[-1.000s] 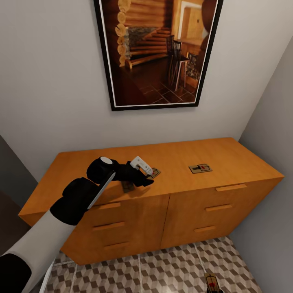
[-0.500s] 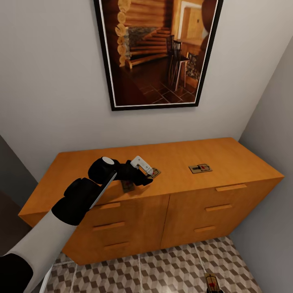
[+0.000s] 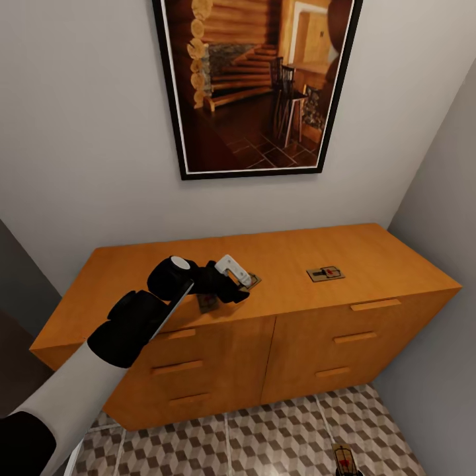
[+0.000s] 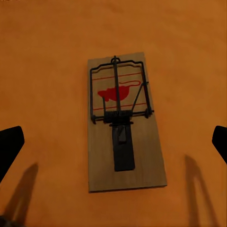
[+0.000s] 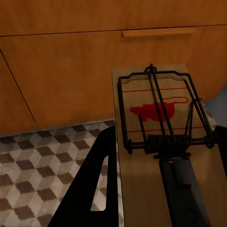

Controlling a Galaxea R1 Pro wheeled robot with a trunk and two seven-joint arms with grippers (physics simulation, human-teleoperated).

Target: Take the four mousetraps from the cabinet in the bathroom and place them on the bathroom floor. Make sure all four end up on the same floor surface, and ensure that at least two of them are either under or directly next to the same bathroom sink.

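Note:
The orange-brown cabinet (image 3: 165, 264) stands against the wall. My left gripper (image 3: 230, 291) hovers open over its top. In the left wrist view a mousetrap (image 4: 124, 127) lies flat on the wood, with the gripper (image 4: 113, 146) straddling it and both black fingertips (image 4: 9, 146) well clear of its sides. Beside the gripper's white housing one mousetrap (image 3: 252, 281) peeks out, and a small dark flat piece (image 3: 207, 303), seemingly another trap, lies near the front edge. A further mousetrap (image 3: 325, 273) lies uncovered to the right. My right gripper (image 5: 165, 137) is shut on a mousetrap (image 5: 156, 142) low above the bathroom floor (image 5: 42, 161).
A large framed picture (image 3: 254, 86) hangs on the wall above the cabinet. A grey wall (image 3: 436, 198) closes the right side. The cabinet's drawer fronts with slab handles (image 3: 375, 305) face me. My right gripper (image 3: 344, 466) with its trap shows at the picture's bottom edge.
My left gripper has crept slightly to the right and farther over the cabinet top. The traps and the right gripper have not moved.

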